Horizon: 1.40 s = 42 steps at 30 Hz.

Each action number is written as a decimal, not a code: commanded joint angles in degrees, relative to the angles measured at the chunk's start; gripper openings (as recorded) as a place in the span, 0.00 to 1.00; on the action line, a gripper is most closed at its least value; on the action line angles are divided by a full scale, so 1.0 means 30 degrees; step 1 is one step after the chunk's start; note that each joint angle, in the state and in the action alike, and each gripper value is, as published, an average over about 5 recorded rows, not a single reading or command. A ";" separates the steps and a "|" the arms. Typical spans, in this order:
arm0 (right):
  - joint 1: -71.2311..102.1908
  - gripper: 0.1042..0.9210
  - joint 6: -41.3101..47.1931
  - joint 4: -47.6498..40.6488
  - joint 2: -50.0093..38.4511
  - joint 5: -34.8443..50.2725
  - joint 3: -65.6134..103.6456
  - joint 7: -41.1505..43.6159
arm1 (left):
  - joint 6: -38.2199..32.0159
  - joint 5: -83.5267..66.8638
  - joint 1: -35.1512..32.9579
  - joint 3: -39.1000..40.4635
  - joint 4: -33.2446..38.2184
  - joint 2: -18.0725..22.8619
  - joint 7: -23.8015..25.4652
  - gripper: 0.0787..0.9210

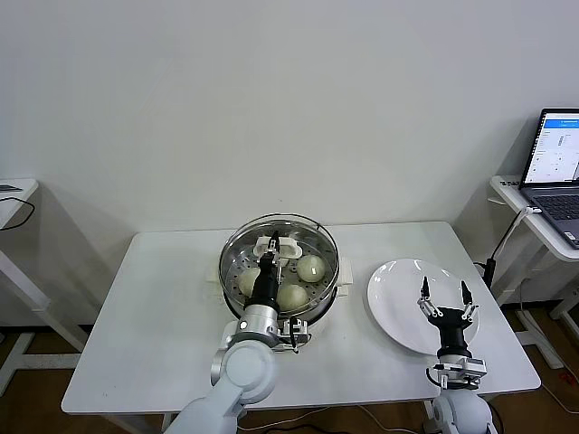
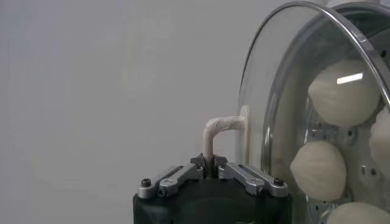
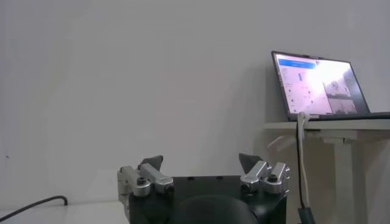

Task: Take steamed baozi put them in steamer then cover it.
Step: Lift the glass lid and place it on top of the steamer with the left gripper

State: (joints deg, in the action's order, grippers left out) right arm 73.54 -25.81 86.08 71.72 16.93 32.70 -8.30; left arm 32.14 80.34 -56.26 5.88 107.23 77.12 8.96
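The steel steamer (image 1: 233,268) stands at the middle of the white table on its cream base. The glass cover (image 1: 317,230) is held just above it. My left gripper (image 1: 271,246) is above the steamer's centre, shut on the cover's cream handle (image 2: 214,129). Three baozi (image 1: 311,266) show through the glass in the head view, and baozi (image 2: 342,91) show behind the cover (image 2: 274,91) in the left wrist view, where the left gripper (image 2: 208,166) clamps the handle's stem. My right gripper (image 1: 443,297) hangs open over the white plate, holding nothing; its fingers (image 3: 152,164) stand wide apart around the right gripper's gap (image 3: 202,162).
An empty white plate (image 1: 398,280) lies on the table right of the steamer. A laptop (image 1: 554,172) sits on a side desk at the far right, with a cable hanging from it. Another desk edge (image 1: 16,194) shows at the far left.
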 commanded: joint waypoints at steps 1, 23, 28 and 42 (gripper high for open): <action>-0.0021 0.88 0.0027 -0.0042 -0.0012 -0.0009 0.0037 -0.0010 | 0.0315 0.0778 0.0217 0.0261 -0.0692 0.0328 0.0476 0.13; -0.0125 0.88 -0.0017 -0.0251 0.0050 -0.0055 -0.0020 0.0011 | 0.0450 0.1278 0.0371 0.0203 -0.1154 0.0724 0.1093 0.13; -0.0173 0.88 -0.0020 -0.0276 0.0060 -0.0062 -0.0038 0.0013 | 0.0426 0.1324 0.0294 0.0161 -0.1218 0.0767 0.1090 0.13; -0.0178 0.88 -0.0036 -0.0239 0.0058 -0.0046 -0.0001 -0.0003 | 0.0258 0.1622 0.0267 0.0008 -0.1519 0.0912 0.1222 0.13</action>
State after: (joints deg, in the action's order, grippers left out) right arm 73.02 -25.88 85.26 71.91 16.77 32.63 -8.28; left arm 33.09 84.77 -55.26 6.10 102.94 79.71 12.36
